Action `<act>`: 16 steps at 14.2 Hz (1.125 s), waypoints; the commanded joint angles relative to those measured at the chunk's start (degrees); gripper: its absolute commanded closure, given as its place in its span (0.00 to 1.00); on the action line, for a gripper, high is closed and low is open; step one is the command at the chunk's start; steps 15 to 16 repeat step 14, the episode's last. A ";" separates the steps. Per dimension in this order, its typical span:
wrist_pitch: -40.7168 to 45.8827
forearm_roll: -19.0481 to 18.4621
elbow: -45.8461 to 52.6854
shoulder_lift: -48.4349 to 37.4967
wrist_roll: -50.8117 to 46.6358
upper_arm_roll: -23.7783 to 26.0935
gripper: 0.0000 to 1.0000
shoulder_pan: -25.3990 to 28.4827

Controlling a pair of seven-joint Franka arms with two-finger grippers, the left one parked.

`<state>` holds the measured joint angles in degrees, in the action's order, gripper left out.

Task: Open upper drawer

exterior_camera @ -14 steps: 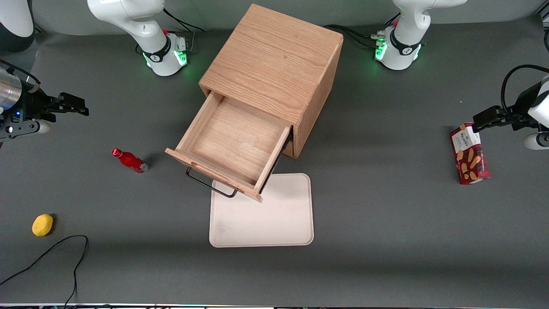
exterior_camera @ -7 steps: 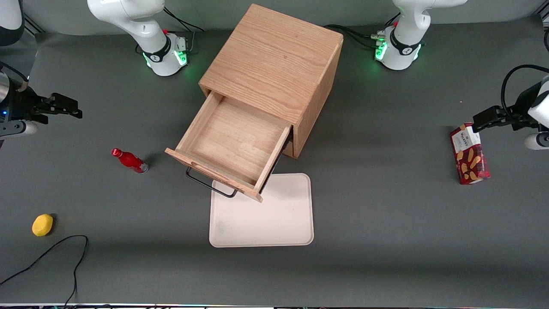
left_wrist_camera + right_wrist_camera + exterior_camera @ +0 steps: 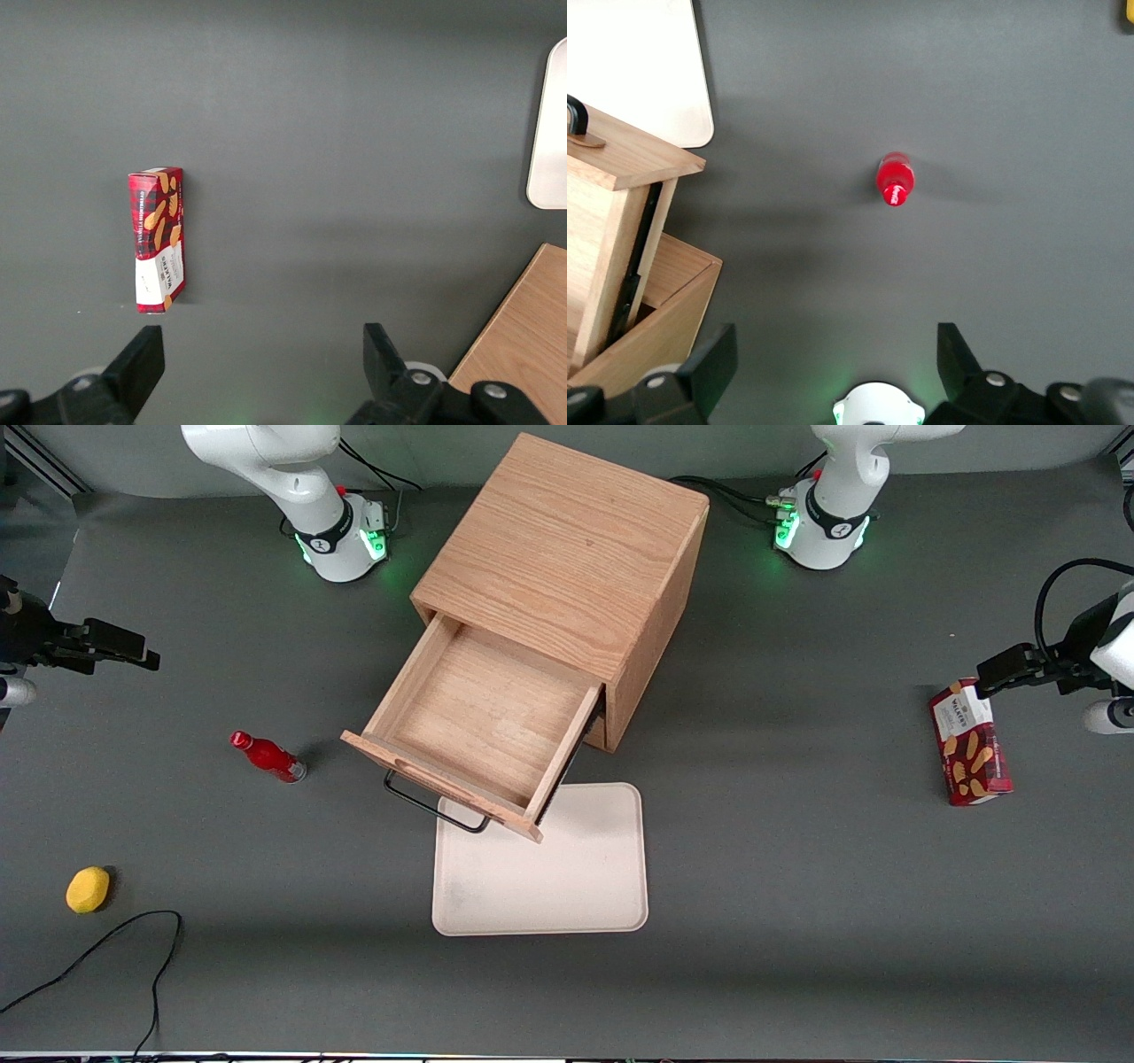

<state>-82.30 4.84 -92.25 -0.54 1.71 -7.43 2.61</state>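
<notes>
We see the wooden cabinet in the middle of the picture, near the top. Its upper drawer is pulled far out toward the front camera. We can look right down into it, and we see only its bare wood floor. The thin black handle sticks out from the drawer's front board.

A pale tray lies flat on the gray table, nearer to the camera than the cabinet. The corner of the drawer's front hangs over the tray's edge.

The gripper hangs above the table at the edge of the picture, at the working arm's end, well apart from the drawer and the handle. In the right wrist view its two fingers are spread wide, and we see gray table between them. It holds nothing.

A little red bottle stands between the gripper and the drawer, a bit nearer to the camera than the gripper. A yellow fruit sits low in the picture, with a black cable curling just beside it.

Toward the parked arm's end of the table lies a red cookie box.
</notes>
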 commanded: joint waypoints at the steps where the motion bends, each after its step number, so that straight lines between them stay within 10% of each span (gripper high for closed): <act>1: -0.31 0.35 1.46 0.89 -2.33 0.75 0.00 -0.41; 16: -1.38 -6.95 1.81 1.86 -2.06 3.56 0.00 0.12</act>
